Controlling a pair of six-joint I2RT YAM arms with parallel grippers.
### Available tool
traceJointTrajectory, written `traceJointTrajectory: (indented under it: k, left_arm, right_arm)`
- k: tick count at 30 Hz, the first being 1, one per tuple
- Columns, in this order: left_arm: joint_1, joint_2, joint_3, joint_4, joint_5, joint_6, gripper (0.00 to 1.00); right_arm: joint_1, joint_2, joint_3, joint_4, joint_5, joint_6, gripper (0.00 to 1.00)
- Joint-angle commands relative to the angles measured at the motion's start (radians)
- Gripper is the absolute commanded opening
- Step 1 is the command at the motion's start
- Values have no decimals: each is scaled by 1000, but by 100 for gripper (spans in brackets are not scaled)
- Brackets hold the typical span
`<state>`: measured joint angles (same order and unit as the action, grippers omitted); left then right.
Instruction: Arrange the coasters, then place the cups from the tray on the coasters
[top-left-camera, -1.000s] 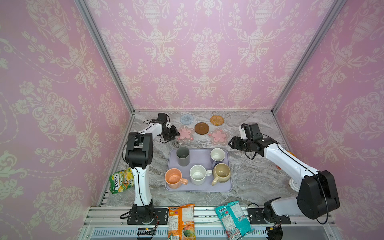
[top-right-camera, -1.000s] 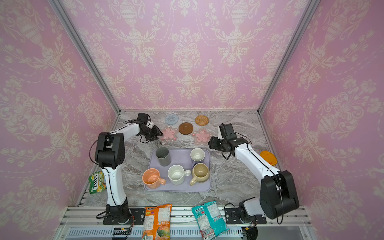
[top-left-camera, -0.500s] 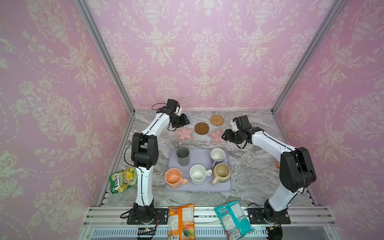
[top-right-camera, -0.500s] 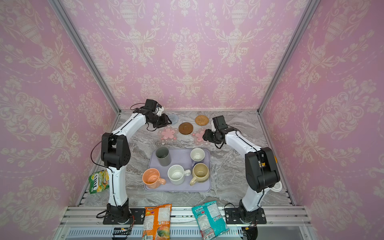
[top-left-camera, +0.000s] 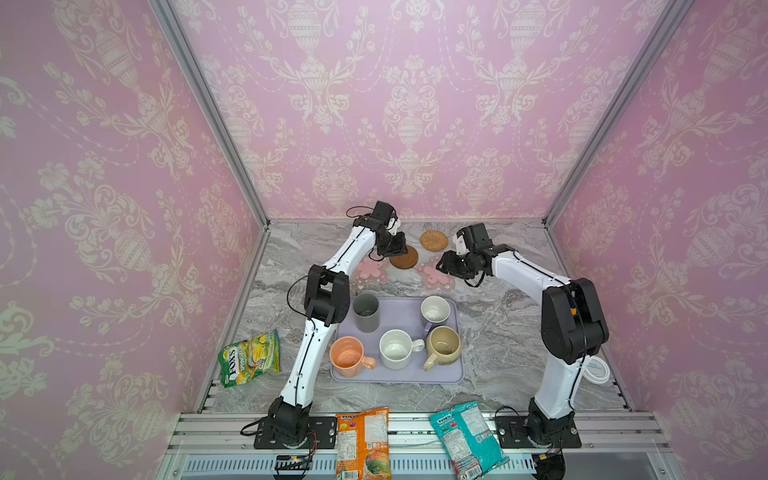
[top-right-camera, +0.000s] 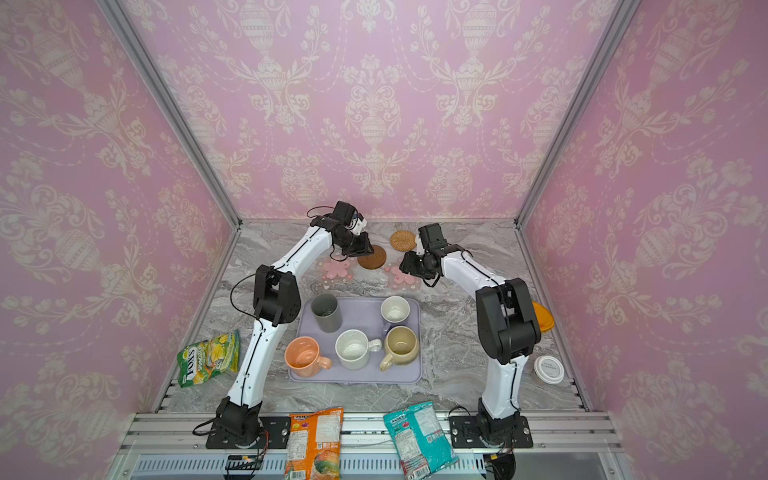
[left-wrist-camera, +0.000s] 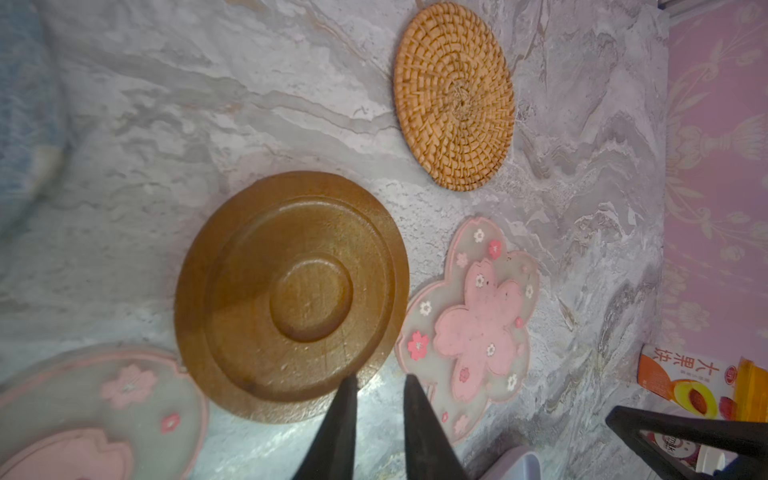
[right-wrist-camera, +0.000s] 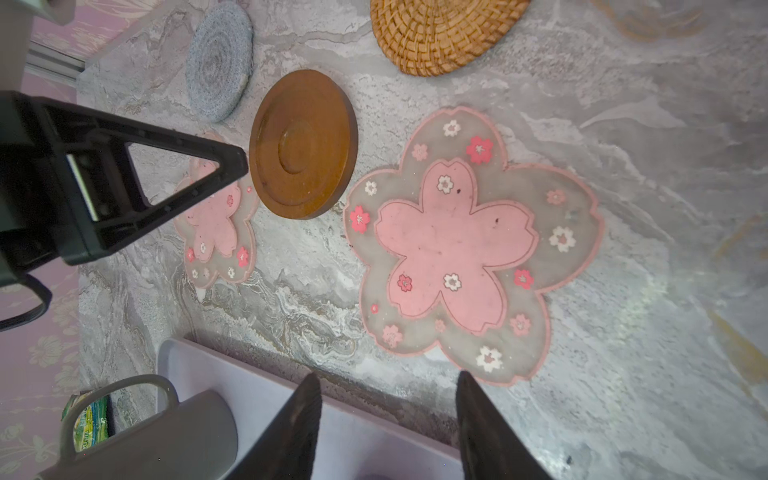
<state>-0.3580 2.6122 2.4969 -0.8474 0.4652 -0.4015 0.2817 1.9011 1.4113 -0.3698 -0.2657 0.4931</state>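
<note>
- The fingers (left-wrist-camera: 336, 428) of the left gripper (left-wrist-camera: 380, 378) are drawn almost together, with only a narrow strip of bare table between them and nothing clamped. Their tips sit at the rim of the wooden coaster (left-wrist-camera: 291, 295).
- The fingers (right-wrist-camera: 291, 432) of the right gripper (right-wrist-camera: 390, 378) stand well apart and empty, over the far edge of the tray (right-wrist-camera: 232, 370) and just short of a pink flower coaster (right-wrist-camera: 461, 245).
- The coasters lie clustered at the back of the table. The wooden one is crowded between that flower coaster and the second flower coaster (right-wrist-camera: 216, 224). The rattan coaster (left-wrist-camera: 455, 95) and grey woven coaster (right-wrist-camera: 220, 62) lie behind, apart from the rest.
- All five cups (top-left-camera: 365, 311) stand on the tray; none is on a coaster.
- Step in hand, as I judge it: arranging the coasters, with the cups not yet started.
- The next move probably calls for sliding the wooden coaster clear of its neighbours. It is thin and flat, so a low push or rim pinch suits it. Each coaster needs room around it for a cup.
</note>
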Motion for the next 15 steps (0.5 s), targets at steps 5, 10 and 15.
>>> traceJointTrajectory:
  k: [5,10,15]
  left_arm:
    - [-7,79,78,-79,-36,-51,12]
    - [-10,92,77,-65,-66,-63,9]
    - [-12,105,77,-56,-95,-77,10]
  right_arm:
    - [0,18,25,-4,-14,-31,55]
    - [-4,18,18,-4,-14,-41,55]
    - [-9,15,6,-4,-16,-45,55]
